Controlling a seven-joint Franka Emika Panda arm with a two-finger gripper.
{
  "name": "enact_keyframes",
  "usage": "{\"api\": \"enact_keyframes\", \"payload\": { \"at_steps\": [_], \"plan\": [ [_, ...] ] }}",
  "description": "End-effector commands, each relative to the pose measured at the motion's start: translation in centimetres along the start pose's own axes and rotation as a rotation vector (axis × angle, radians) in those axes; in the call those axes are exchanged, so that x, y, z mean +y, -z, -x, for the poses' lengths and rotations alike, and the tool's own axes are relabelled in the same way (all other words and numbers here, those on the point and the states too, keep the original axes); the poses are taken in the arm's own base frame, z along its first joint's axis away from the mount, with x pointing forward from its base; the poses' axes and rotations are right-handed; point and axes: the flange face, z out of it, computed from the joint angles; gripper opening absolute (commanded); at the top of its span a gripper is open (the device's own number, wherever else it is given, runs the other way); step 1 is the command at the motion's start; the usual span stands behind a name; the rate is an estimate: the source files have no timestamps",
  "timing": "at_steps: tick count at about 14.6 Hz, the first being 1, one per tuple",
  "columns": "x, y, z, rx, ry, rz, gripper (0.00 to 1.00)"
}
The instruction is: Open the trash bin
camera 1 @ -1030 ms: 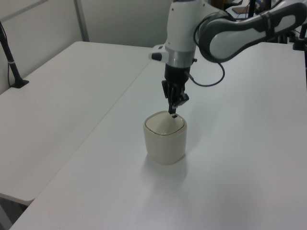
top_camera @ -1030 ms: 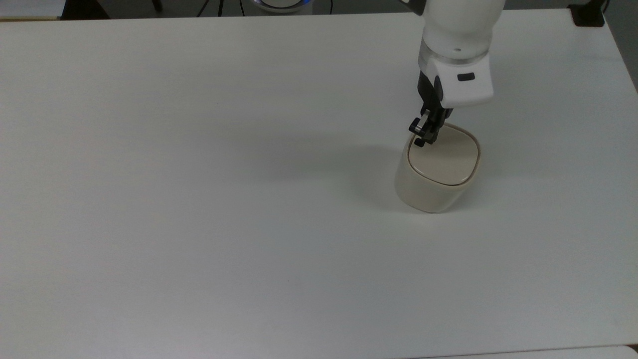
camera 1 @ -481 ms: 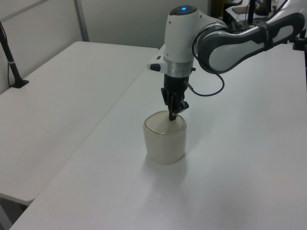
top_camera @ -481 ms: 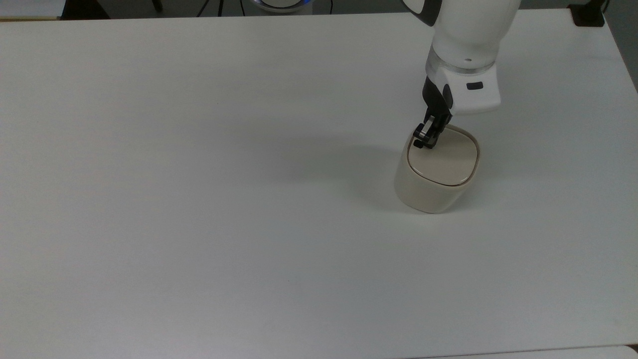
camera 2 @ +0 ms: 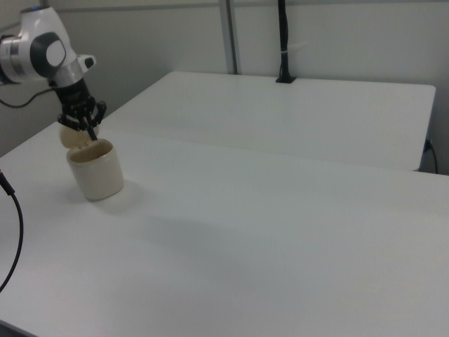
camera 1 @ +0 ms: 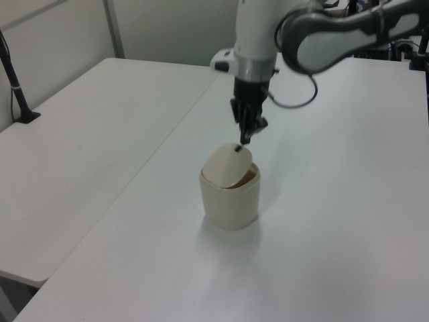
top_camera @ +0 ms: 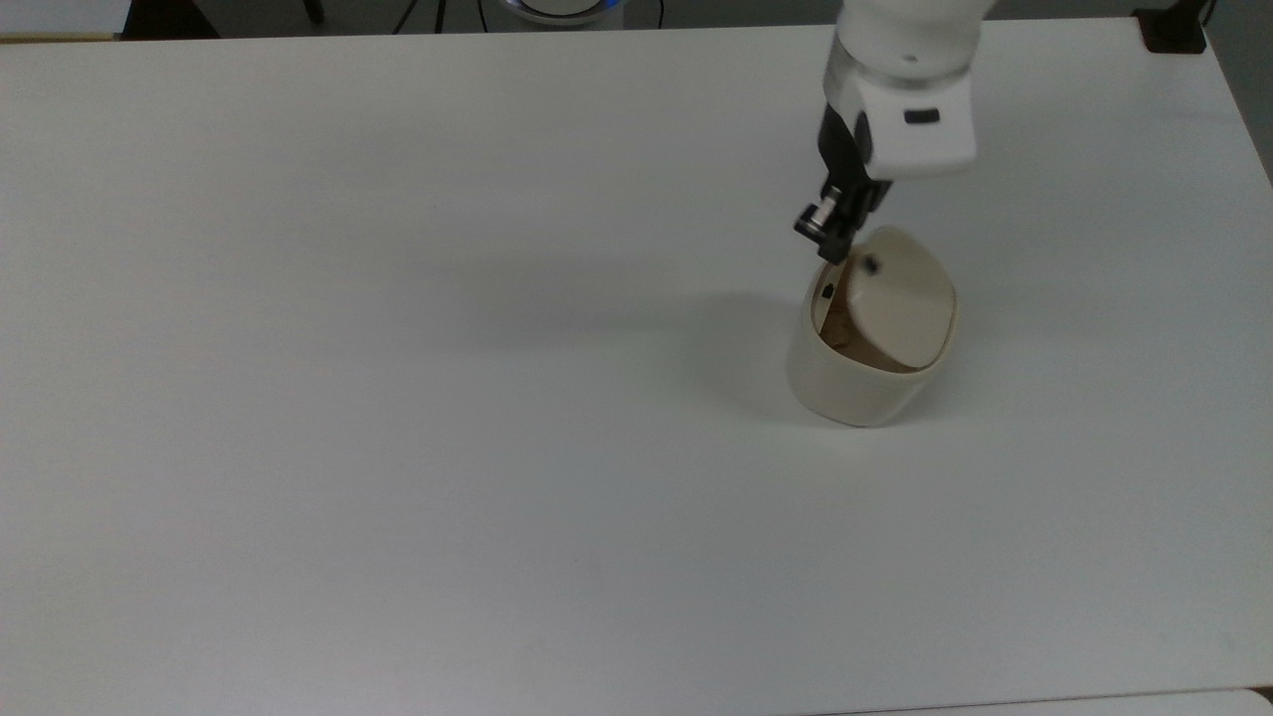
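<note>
The trash bin point(top_camera: 855, 383) is standing on the table point(top_camera: 398, 398), toward the top view's right. The gripper point(top_camera: 830, 239) is hanging just above its far-left corner, beside the tilted lid point(top_camera: 900, 298).

A wide white table point(top_camera: 398, 398) fills the scene – matte, evenly lit; a second white table point(camera 2: 295, 105) stands beside it, a narrow seam between them; a black pole point(camera 2: 283, 42) is clamped at its far edge; pale partition walls point(camera 2: 351, 35) stand behind.
</note>
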Motion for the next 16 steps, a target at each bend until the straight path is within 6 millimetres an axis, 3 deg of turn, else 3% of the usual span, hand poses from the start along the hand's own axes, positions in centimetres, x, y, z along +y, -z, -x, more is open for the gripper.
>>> {"api": "enact_keyframes", "payload": {
  "at_steps": [1, 4, 5, 6, 7, 10, 11, 12, 13, 16],
  "plan": [
    [4.1, 4.6, 6.1, -0.069, -0.166, -0.032, 0.04],
    [8.3, 7.2, 12.0, -0.135, -0.315, -0.065, 0.17],
    [10.0, 7.6, 14.1, -0.158, -0.374, -0.076, 0.27],
    [11.7, 7.8, 16.2, -0.177, -0.431, -0.085, 0.66],
    [12.7, 7.8, 17.6, -0.2, -0.463, -0.087, 0.99],
    [15.8, 8.9, 21.9, -0.208, -0.601, -0.079, 1.0],
    [16.0, 9.7, 22.5, -0.197, -0.658, -0.064, 1.0],
    [17.1, 10.6, 24.0, -0.187, -0.787, -0.044, 1.0],
    [17.4, 10.7, 24.4, -0.187, -0.881, -0.032, 1.0],
    [17.6, 10.8, 24.7, -0.183, -0.919, -0.031, 1.0]
  ]
}}
